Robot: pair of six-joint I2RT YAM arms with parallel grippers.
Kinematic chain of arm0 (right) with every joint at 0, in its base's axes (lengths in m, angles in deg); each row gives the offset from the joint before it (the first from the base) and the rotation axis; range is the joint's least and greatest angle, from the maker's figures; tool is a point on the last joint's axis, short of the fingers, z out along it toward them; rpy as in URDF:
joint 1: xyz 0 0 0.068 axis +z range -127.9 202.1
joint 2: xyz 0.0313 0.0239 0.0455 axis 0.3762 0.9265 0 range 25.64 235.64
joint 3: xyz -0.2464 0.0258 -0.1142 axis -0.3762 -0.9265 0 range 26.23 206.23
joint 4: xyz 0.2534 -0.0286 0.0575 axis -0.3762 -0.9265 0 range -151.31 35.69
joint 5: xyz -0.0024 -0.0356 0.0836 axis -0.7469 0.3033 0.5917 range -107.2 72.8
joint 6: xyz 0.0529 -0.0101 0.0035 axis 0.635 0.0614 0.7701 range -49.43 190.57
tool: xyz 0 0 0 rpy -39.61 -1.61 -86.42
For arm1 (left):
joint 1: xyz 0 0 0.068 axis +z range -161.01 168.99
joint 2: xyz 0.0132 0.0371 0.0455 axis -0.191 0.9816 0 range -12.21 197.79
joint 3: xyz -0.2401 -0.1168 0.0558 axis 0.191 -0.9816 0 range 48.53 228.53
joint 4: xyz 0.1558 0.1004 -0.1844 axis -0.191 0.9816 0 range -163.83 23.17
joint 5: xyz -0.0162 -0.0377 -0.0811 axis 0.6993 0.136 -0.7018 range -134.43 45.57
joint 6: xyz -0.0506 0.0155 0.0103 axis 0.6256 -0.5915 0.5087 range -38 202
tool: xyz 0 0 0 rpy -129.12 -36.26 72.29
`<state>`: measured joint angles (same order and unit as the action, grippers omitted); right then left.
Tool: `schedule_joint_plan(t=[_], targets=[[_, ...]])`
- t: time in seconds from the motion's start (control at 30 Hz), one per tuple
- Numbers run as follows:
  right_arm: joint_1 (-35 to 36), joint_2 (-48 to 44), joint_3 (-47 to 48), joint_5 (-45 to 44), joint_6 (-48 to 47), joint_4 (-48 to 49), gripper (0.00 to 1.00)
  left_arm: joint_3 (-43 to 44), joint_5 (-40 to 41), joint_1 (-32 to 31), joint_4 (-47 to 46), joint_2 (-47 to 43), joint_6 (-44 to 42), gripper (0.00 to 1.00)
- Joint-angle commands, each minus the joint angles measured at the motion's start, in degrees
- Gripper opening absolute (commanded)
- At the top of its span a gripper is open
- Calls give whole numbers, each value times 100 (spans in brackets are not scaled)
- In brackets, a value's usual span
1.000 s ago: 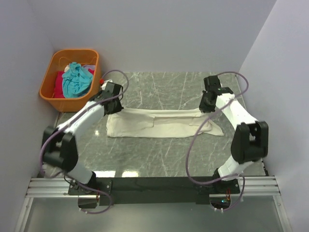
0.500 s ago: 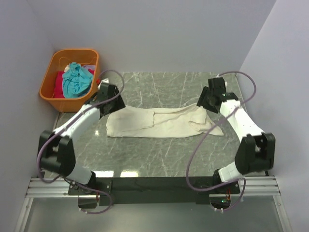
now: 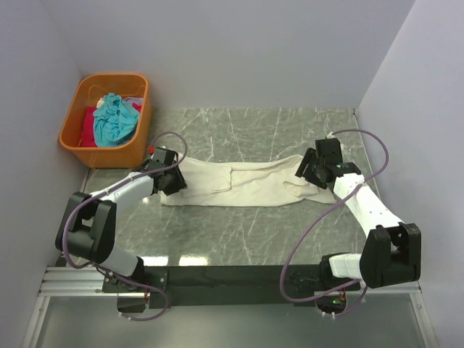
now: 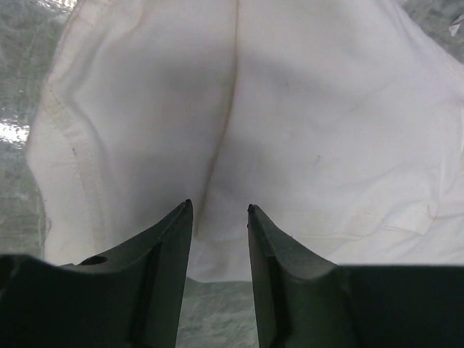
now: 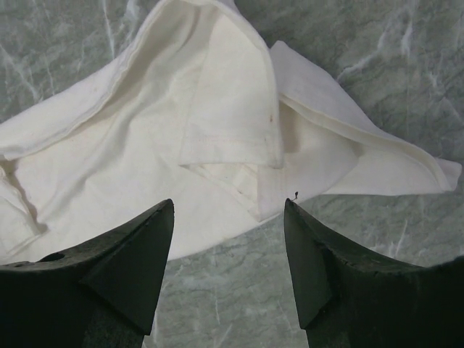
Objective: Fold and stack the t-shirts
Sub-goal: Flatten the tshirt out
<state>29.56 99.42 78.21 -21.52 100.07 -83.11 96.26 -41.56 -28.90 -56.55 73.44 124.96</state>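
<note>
Left end effector [image 3: 168, 180] has dropped back toward our side over the last second and now sits low at the left end of the cream t-shirt [image 3: 246, 185]. From the left wrist view [image 4: 217, 206] its jaws stand a narrow gap apart with nothing between them. The shirt's hem [image 4: 290, 109] lies just ahead of and under the tips, but we cannot tell if they touch it.

Beyond it and to its left, the orange basket [image 3: 101, 156] holds a teal t-shirt [image 3: 114, 119] and a red t-shirt [image 3: 88, 123], both unfolded.

Between the two end effectors the cream shirt lies flat on the worktop [image 3: 246, 232] as a long band, layers doubled. We read this as a lengthwise fold just laid down and let go.

Right end effector [image 3: 310, 170] has also pulled in slightly nearer, to the shirt's right end. In its wrist view [image 5: 228, 203] the jaws are spread wide and empty, with the sleeve and folded layers [image 5: 145, 145] just ahead of it. Crosswise folds and stacking are not yet done.
</note>
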Motion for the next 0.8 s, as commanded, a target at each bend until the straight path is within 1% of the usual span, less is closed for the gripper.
schedule_joint_plan(t=[0.0,0.13,0.33,0.4,0.47,0.63,0.77], targets=[[-26,-171,-66,36,91,348,69,35,-208,-39,-321,197,98,42],[-17,-188,-110,10,83,375,69,114,-182,-136,-190,321,90,45],[-17,-189,-119,45,74,419,69,88,2,-189,-23,347,134,54],[-17,-180,-101,27,65,419,69,79,-6,-197,-31,356,107,53],[-26,-171,-110,19,74,436,69,97,-33,-232,-40,356,99,49],[-17,-136,-127,19,74,471,68,202,38,-329,-67,418,107,43],[-26,-153,-154,-34,56,489,68,264,82,-329,-67,471,134,43]])
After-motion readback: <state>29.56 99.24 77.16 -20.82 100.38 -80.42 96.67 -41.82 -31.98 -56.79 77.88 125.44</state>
